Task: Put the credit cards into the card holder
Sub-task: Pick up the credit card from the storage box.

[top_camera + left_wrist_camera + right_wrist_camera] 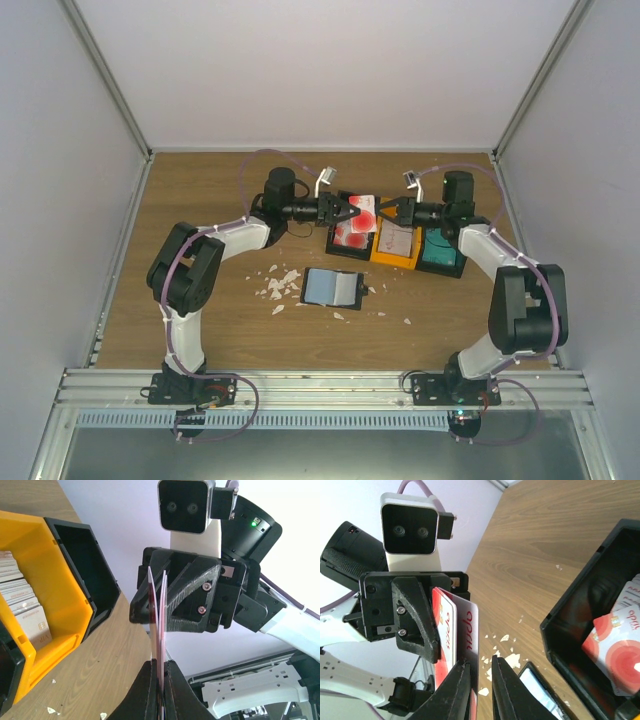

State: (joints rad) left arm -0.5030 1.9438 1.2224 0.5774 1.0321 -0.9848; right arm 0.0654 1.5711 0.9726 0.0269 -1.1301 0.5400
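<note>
- Two credit cards (447,630) stand on edge between the facing grippers. They are thin, stiff, glossy plastic rectangles w/ rounded corners, one mostly red, one white w/ red "april" lettering. Seen edge-on from the left wrist, they splay apart slightly at the far end.
- left gripper (160,672): black matte fingers, ridged like printed plastic, pressed together on the cards' near edge — no gap shows beside the cards.
- right gripper (481,667): same black ridged build. Its jaws are a little apart w/ the cards' other edge between them. The white card lies against one finger, w/ a narrow gap to the other.
- card holder (332,288): small black wallet, oblong, lying open & flat w/ a pale bluish inner face up. It is below the meeting jaws and nearer the arm bases, well apart from both, touching neither gripper.
- black bin (570,605): hard plastic w/ straight walls, right under the jaws — more red-and-white cards (615,650) w/ ring patterns lie loose inside.
- yellow bin (55,580): glossy moulded plastic, just beside the black one on the right gripper's side. It holds a row of whitish cards (22,605) lying overlapped, face up.
- white crumbs (278,285): small irregular flakes scattered on the wood-grain table (545,530), on the left gripper's side of the card holder.
</note>
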